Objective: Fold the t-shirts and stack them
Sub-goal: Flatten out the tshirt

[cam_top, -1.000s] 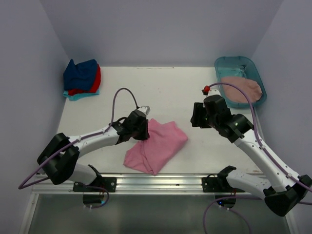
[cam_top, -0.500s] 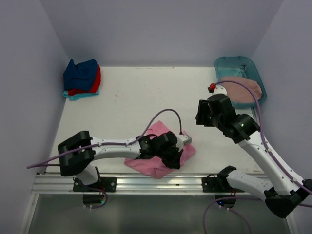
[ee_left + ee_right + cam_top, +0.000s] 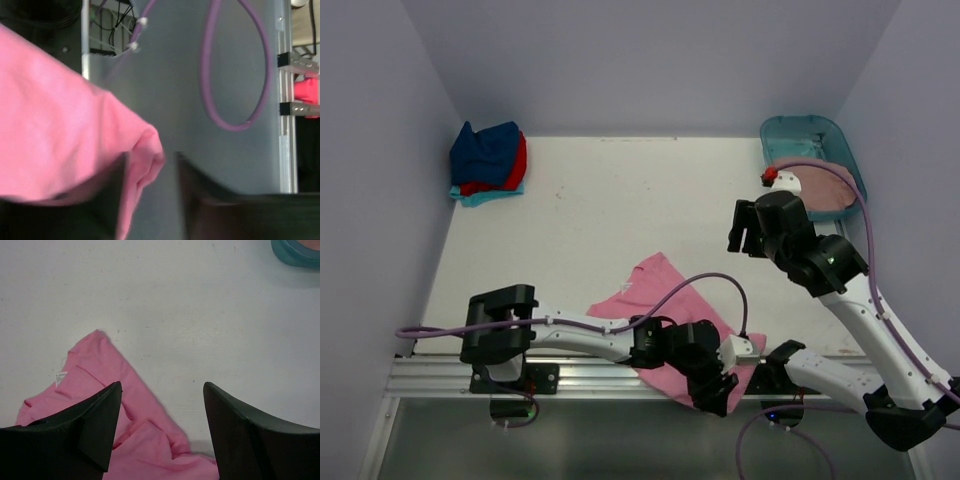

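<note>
Soft, even light, faint shadows; the left wrist view smears the pink t-shirt (image 3: pixel 55 125) with blur.

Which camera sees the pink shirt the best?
The top external view: nearly the whole pink t-shirt shows, though the left arm crosses it. The left wrist view gives only a blurry fold; the right wrist view, just its far part.

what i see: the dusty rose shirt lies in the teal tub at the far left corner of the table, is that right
No: the teal tub with the dusty rose shirt lying in it is at the far right corner of the table, not the far left. The top external view shows it.
</note>
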Robot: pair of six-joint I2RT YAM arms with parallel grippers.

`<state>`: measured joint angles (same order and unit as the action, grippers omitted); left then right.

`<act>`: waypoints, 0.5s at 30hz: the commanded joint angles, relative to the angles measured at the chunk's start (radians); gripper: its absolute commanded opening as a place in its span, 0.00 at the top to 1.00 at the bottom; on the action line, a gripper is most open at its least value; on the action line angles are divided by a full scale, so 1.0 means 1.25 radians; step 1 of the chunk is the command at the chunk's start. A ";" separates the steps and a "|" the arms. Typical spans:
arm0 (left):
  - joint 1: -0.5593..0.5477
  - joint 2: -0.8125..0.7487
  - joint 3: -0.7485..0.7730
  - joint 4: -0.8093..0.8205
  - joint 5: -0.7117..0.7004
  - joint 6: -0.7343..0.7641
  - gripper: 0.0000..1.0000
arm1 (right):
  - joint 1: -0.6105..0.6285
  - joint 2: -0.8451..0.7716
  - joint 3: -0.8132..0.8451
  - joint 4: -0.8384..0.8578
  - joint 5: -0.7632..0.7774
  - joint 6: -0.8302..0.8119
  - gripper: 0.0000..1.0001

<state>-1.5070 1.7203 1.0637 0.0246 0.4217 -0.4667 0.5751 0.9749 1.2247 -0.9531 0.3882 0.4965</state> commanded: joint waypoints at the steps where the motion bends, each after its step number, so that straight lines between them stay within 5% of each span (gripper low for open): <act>1: -0.046 -0.040 0.034 0.052 -0.050 0.033 0.35 | -0.001 -0.002 0.035 -0.019 0.037 0.013 0.29; 2: -0.052 -0.082 0.024 0.051 -0.089 0.029 0.19 | -0.001 -0.003 0.035 -0.023 0.038 0.014 0.29; 5: -0.047 -0.184 -0.037 0.033 -0.296 0.003 0.00 | -0.001 -0.009 0.036 -0.025 0.043 0.014 0.29; 9: 0.069 -0.263 -0.117 -0.090 -0.507 -0.083 0.00 | -0.001 -0.017 0.044 -0.031 0.053 0.020 0.29; 10: 0.106 -0.270 -0.132 -0.114 -0.536 -0.099 0.01 | -0.001 -0.018 0.045 -0.031 0.055 0.022 0.29; 15: 0.313 -0.202 -0.144 -0.184 -0.572 -0.091 0.39 | -0.001 -0.033 0.042 -0.028 0.039 0.029 0.36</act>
<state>-1.2140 1.3987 0.9039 -0.0944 -0.1688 -0.5671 0.5747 0.9607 1.2381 -0.9867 0.4244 0.5125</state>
